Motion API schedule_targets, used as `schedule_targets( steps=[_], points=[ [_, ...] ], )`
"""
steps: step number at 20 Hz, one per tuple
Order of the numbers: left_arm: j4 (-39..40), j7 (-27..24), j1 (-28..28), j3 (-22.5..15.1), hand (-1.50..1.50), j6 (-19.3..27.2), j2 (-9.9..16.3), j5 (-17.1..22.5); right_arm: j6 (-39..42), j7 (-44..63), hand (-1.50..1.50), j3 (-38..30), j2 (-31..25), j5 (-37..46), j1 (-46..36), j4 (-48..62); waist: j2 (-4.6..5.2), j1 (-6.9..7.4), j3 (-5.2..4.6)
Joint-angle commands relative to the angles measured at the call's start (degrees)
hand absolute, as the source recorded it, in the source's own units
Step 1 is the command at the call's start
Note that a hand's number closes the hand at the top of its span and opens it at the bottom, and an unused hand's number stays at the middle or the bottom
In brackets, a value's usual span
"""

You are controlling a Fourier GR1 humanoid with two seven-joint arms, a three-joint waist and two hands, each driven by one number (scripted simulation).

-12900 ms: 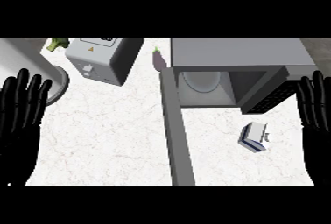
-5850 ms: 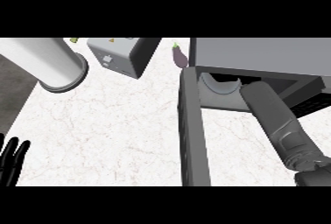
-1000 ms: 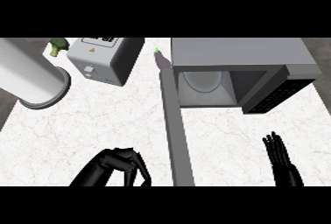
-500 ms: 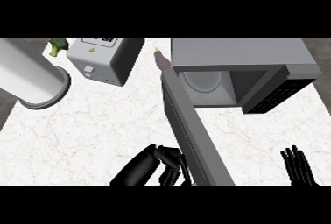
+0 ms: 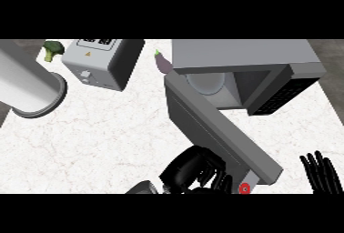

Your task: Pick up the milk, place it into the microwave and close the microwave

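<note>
The grey microwave point(image 5: 242, 55) stands at the back right, and its door point(image 5: 215, 132) is swung about halfway in, slanting from the hinge down to the lower right. Through the gap I see the pale round turntable point(image 5: 205, 84); the milk shows nowhere in the head view. My left hand point(image 5: 191, 170) is at the bottom centre, fingers curled, against the outer face of the door near its free end. My right hand point(image 5: 322, 175) rests at the lower right edge with its fingers straight and up, holding nothing.
A grey box-shaped appliance point(image 5: 101, 63) stands at the back left, with a broccoli point(image 5: 52, 49) to its left. A purple eggplant point(image 5: 163, 63) lies by the microwave's left corner. A large white cylinder point(image 5: 30, 88) juts in from the left.
My left hand has moved right along the counter and pushed the door, which has swung from straight out to about half shut. The right hand has drifted right and lower.
</note>
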Motion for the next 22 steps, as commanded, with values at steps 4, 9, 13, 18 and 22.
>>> schedule_targets(
  steps=[4,9,13,18,22],
  points=[
    [10.25,2.10,-11.64,-7.97,1.50,10.66,-0.05,11.77,5.79,0.97,-1.50,2.09,-1.69,-5.19,0.70,-9.99,0.37,-2.91,-0.03],
    [14.73,-3.59,-15.05,-7.06,1.50,17.63,-0.05,17.97,5.97,4.14,-1.50,3.84,-2.55,-7.66,1.31,-14.75,1.02,-5.56,-0.14],
    [15.22,-8.89,-16.93,-5.45,-1.50,22.14,-0.03,22.44,6.49,6.46,-1.50,3.41,-4.81,-9.94,1.29,-17.97,1.51,-7.70,-0.26],
    [19.32,-11.42,-22.00,-0.86,-1.50,27.11,-0.05,26.50,6.90,8.73,-1.50,4.39,-5.43,-12.49,1.41,-20.40,2.08,-9.52,-0.20],
    [22.25,-13.60,-25.83,1.71,1.50,29.07,-0.06,29.92,7.37,11.24,-1.50,5.36,-6.68,-14.02,0.58,-23.09,2.73,-10.76,-0.27]
  ],
)
